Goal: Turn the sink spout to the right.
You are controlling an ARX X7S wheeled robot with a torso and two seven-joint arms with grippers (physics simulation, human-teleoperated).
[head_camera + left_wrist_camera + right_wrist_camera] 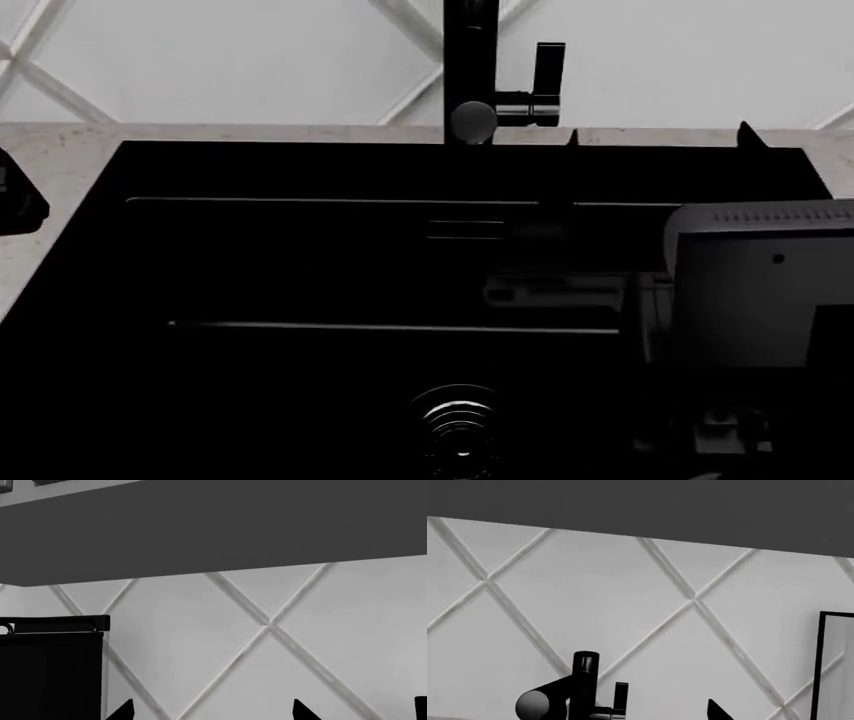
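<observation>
Nearest our head camera, the right arm's boxy grey housing point(761, 285) loomed over the sink point(267, 260), one wide matte-black rectangular basin with one ringed metal drain point(461, 425). Left to right, we saw pale speckled countertop point(54, 150), then the sink spout point(470, 60), one slim round black column rising behind the basin's rear rim, then one side lever point(547, 70). We could not tell either gripper's state.
</observation>
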